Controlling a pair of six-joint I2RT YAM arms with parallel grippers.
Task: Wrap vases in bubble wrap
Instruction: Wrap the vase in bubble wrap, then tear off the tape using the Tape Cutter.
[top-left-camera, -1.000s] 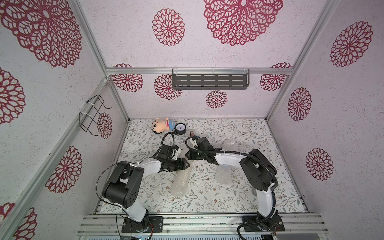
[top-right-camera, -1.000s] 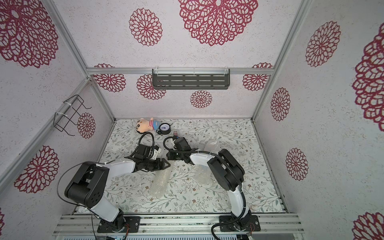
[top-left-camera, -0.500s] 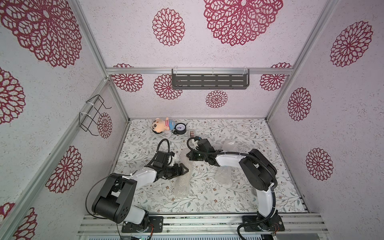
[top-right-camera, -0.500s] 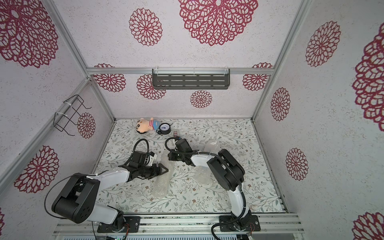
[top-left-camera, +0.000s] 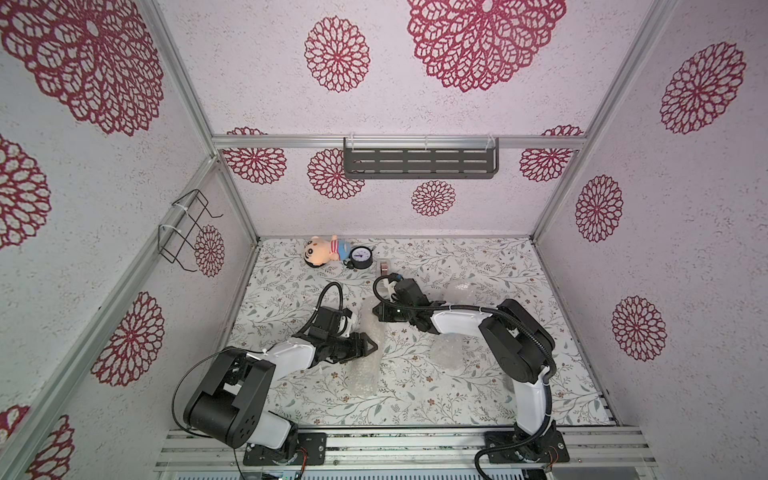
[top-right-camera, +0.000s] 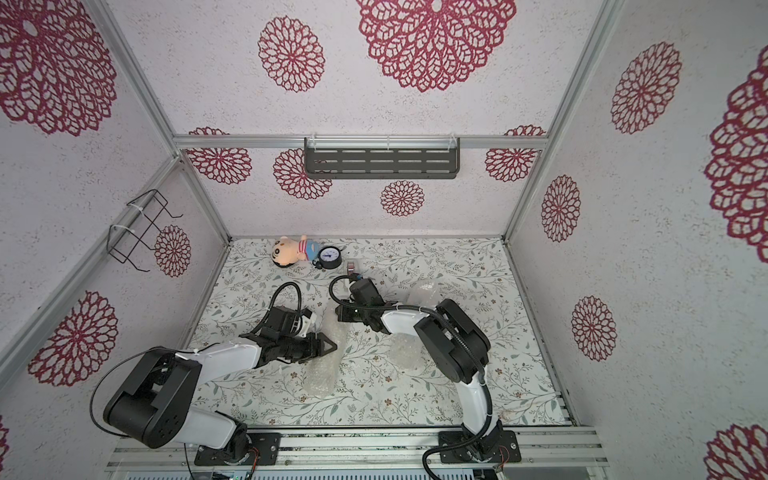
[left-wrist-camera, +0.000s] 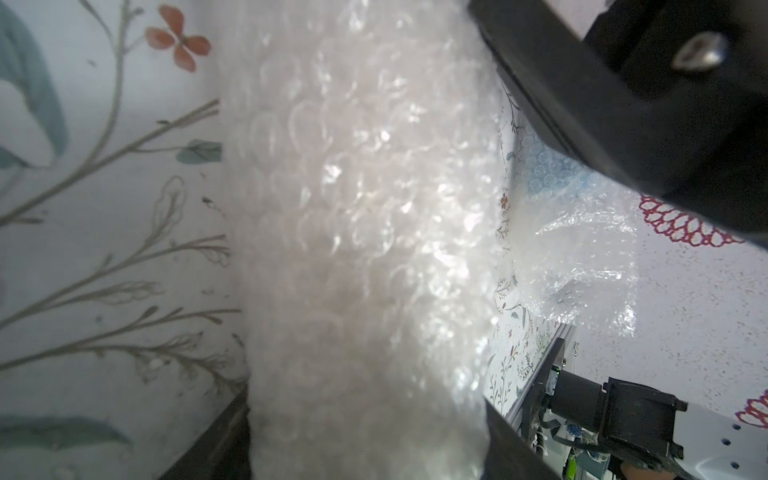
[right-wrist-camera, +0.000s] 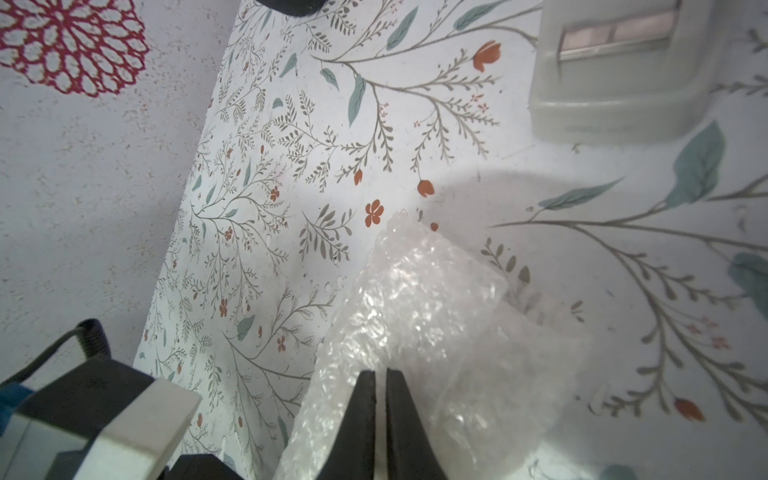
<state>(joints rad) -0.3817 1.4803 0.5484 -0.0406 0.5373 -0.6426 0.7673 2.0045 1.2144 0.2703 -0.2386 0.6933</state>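
Note:
A long roll of bubble wrap (top-left-camera: 365, 374) lies on the floral table (top-left-camera: 519, 270). The vase inside it is hidden. My left gripper (top-left-camera: 368, 345) is at the roll's middle. In the left wrist view the roll (left-wrist-camera: 365, 232) fills the gap between both fingers (left-wrist-camera: 216, 440), which press its sides. My right gripper (top-left-camera: 376, 311) hovers at the roll's far end. Its fingers (right-wrist-camera: 361, 399) stand a thin slit apart above the wrap (right-wrist-camera: 419, 316). A second bubble wrap bundle (top-left-camera: 448, 353) lies under the right arm. A light blue vase (left-wrist-camera: 548, 170) shows faintly through it.
A beige tape dispenser (top-left-camera: 384, 266) stands just behind the right gripper, close in the right wrist view (right-wrist-camera: 615, 70). A plush doll (top-left-camera: 322, 251) and a round gauge (top-left-camera: 362, 257) sit by the back wall. A grey shelf (top-left-camera: 419, 164) and a wire rack (top-left-camera: 187, 228) hang on the walls.
The left arm drew back toward the front. Its gripper went from the roll's far part to its middle, and its jaws narrowed. The right jaws parted slightly.

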